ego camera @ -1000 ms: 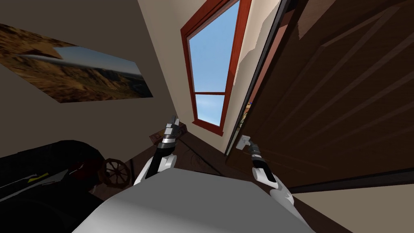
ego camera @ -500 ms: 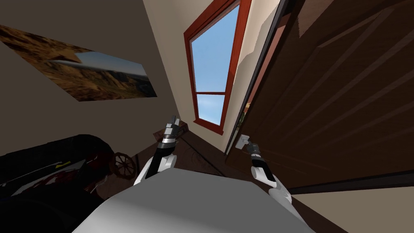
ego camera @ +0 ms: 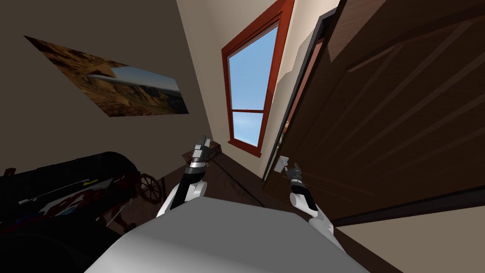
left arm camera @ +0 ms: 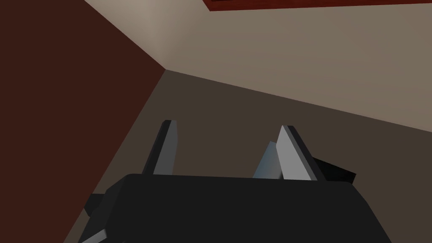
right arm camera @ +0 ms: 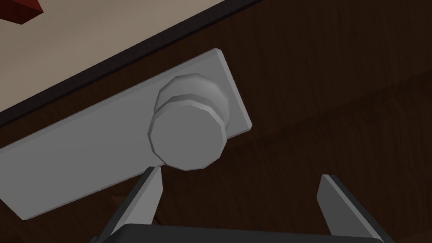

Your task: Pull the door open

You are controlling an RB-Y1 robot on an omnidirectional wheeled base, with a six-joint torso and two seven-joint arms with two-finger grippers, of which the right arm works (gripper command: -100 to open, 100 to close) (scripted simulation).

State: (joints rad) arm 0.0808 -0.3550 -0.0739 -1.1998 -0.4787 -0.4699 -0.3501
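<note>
house room, red-framed window (ego camera: pixel 250 95), landscape picture (ego camera: pixel 125 87), dark panelled door (ego camera: pixel 402 118)

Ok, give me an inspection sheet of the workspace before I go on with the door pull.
Surface: dark brown floor.
Job's things: dark brown door, looks slightly ajar at its handle edge; grey round knob on a grey plate.
Clutter: dark furniture and a spoked wheel, on the robot's left.
Tools: right tool open, the knob beside one fingertip, not between the fingers; left tool open, holding nothing, left of the door.
Cables: nothing seen.
Surroundings: red-framed window; landscape picture on the wall.
</note>
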